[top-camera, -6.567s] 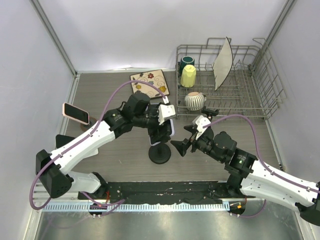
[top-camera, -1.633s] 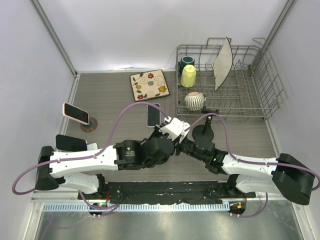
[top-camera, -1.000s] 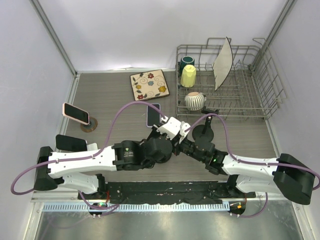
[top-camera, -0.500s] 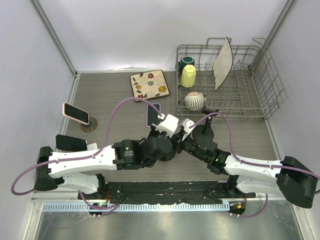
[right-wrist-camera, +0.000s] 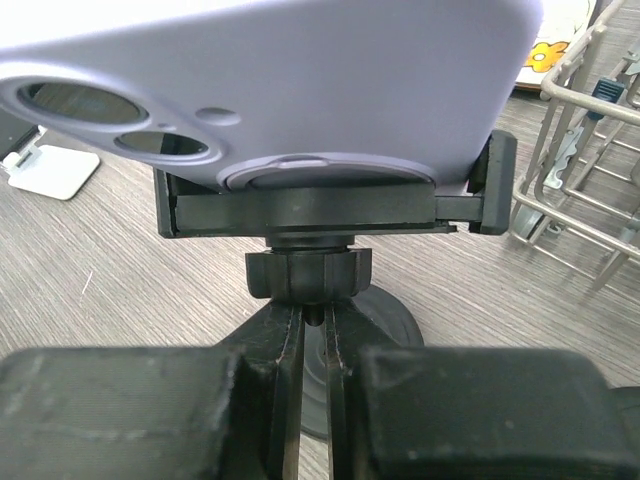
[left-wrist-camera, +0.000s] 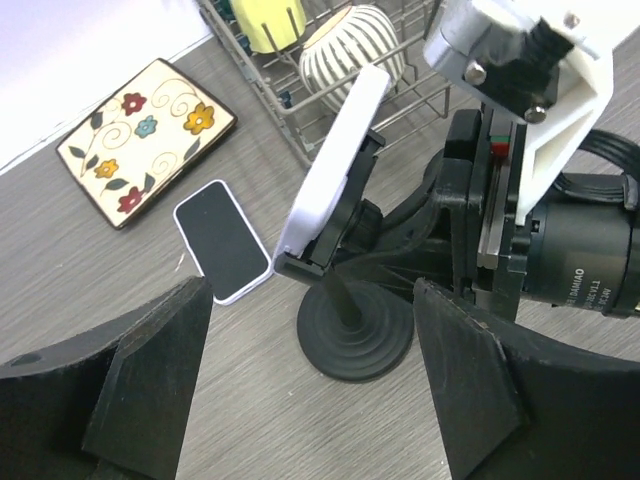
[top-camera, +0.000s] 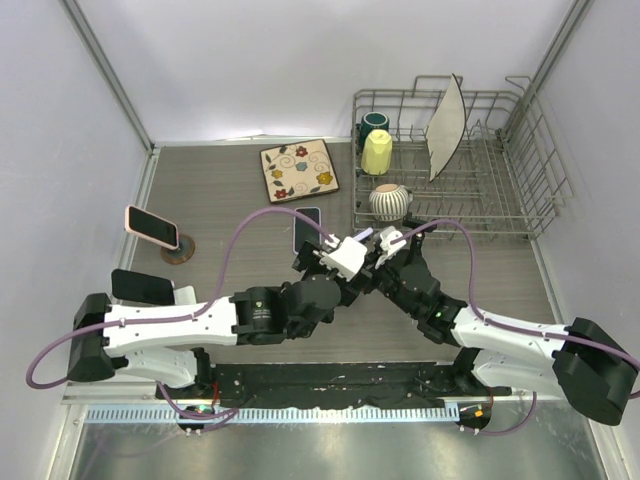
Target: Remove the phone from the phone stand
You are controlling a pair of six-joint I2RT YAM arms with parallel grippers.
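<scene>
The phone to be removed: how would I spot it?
Look beside the wire dish rack, at the black round-based stand. The pale lilac phone clipped tilted in its cradle is it; the nearest other phone lies flat on the table, screen up.

Lavender phone (right-wrist-camera: 300, 80), black phone stand (left-wrist-camera: 352, 330)

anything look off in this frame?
Nothing spilled or broken. One oddity: a loose phone lies flat, screen up, on the table between the mat and the stand. The mounted phone sits tilted in the stand's cradle, with the right gripper shut on the stand's stem.
</scene>
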